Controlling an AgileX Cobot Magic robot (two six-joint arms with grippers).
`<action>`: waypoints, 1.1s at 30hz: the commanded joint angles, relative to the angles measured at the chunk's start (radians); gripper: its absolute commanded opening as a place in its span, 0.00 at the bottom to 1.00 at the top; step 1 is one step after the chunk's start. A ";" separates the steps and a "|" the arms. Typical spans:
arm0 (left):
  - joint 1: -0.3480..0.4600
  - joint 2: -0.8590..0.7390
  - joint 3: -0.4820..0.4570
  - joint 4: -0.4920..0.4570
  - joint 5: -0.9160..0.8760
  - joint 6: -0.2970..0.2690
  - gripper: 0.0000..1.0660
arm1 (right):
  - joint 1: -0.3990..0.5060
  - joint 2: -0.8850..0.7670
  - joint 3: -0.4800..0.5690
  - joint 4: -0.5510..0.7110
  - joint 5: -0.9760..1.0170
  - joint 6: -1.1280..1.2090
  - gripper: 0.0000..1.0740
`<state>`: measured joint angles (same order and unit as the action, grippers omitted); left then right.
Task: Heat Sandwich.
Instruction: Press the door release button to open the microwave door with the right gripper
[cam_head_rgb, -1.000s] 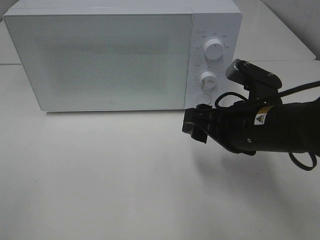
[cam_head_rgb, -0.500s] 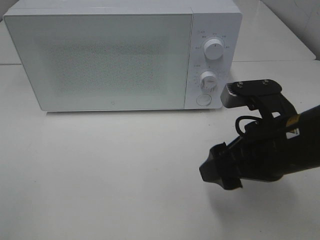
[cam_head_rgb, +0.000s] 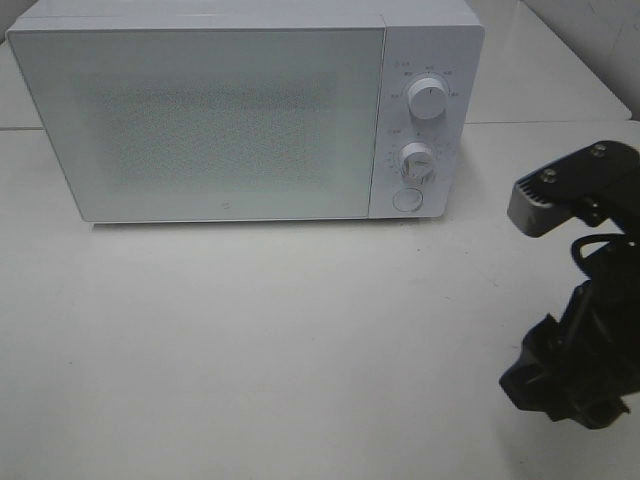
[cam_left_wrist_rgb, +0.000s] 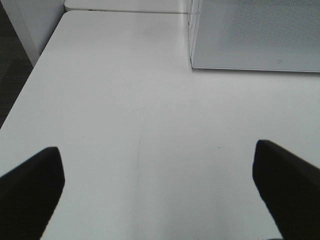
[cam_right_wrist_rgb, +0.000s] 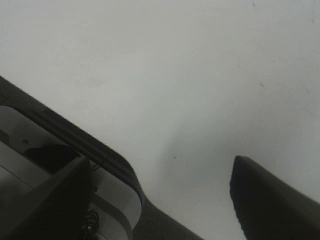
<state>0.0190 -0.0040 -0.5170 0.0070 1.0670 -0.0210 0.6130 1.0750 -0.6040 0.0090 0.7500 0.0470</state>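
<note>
Right gripper (cam_head_rgb: 540, 385), jaws wide, holding nothing, above the desk (cam_head_rgb: 250, 340); left gripper (cam_left_wrist_rgb: 160, 195) likewise wide, touching nothing. Microwave (cam_head_rgb: 200, 110), door shut, well apart.

White microwave (cam_head_rgb: 200, 120), closed, upright, dials rightward

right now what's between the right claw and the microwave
Nothing: only bare table lies between the right claw and the microwave, as the exterior high view shows.
</note>
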 joint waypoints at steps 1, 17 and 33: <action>0.003 -0.020 0.001 -0.007 0.000 0.000 0.92 | -0.006 -0.065 -0.040 -0.022 0.114 -0.014 0.70; 0.003 -0.020 0.001 -0.007 0.000 0.000 0.92 | -0.006 -0.510 -0.052 -0.027 0.292 -0.024 0.70; 0.003 -0.020 0.001 -0.007 0.000 0.000 0.92 | -0.172 -0.813 0.087 -0.029 0.222 -0.022 0.70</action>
<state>0.0190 -0.0040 -0.5170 0.0070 1.0670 -0.0210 0.4540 0.2730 -0.5220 -0.0130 0.9810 0.0320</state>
